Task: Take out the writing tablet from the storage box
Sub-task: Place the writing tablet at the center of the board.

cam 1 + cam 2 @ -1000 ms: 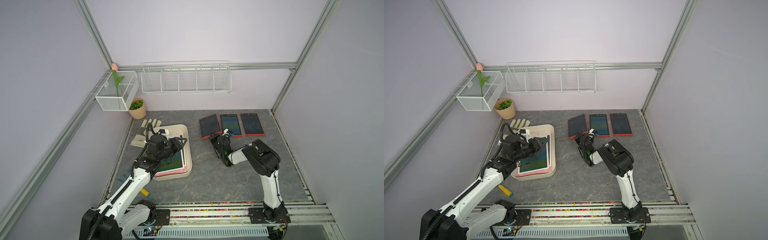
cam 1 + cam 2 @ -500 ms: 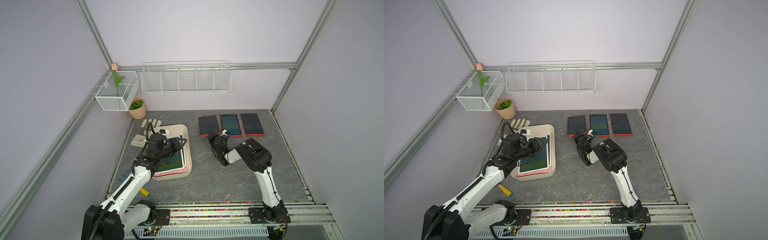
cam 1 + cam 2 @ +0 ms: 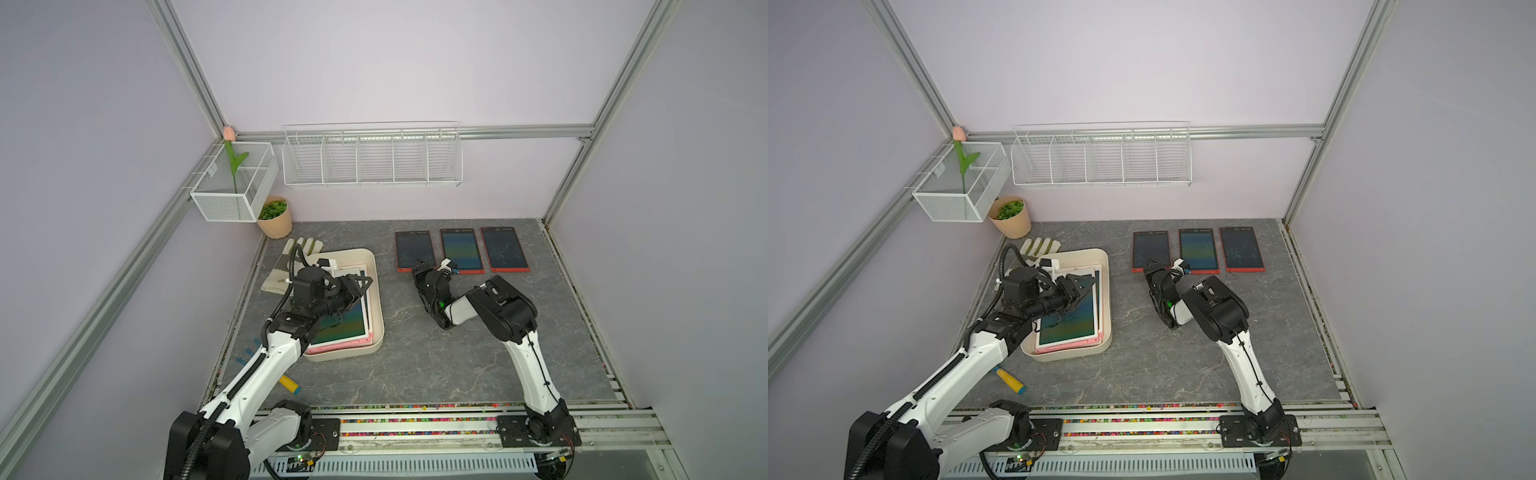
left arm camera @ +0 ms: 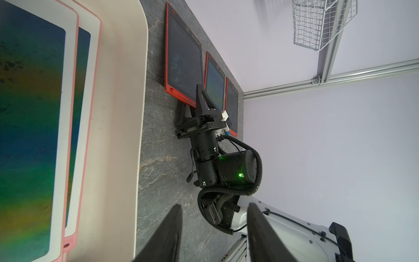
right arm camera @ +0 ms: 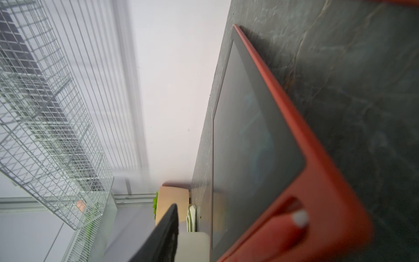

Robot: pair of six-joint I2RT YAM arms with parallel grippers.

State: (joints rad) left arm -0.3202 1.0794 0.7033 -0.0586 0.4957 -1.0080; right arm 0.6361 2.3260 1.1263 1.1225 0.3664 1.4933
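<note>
Close by the left gripper point(image 3: 363, 286) fingertips runs the storage box point(image 3: 378, 299) wall, the tablet stack point(image 3: 349, 322) beneath them — past the wall, bare table point(image 3: 415, 357). Ahead of the right gripper point(image 3: 423, 269) fingers — three close-set red tablets point(image 3: 461, 249).

Left arm point(image 3: 282, 353) hides part of storage box point(image 3: 376, 299); red tablet point(image 5: 249, 147) blurred, cut off at frame edge.

White arms point(image 3: 266, 365), black joints point(image 4: 235, 167), ribbed black cables point(image 4: 259, 167)

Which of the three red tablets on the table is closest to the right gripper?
The red tablet at the row's end nearest the storage box: the right gripper is at its front edge.
</note>
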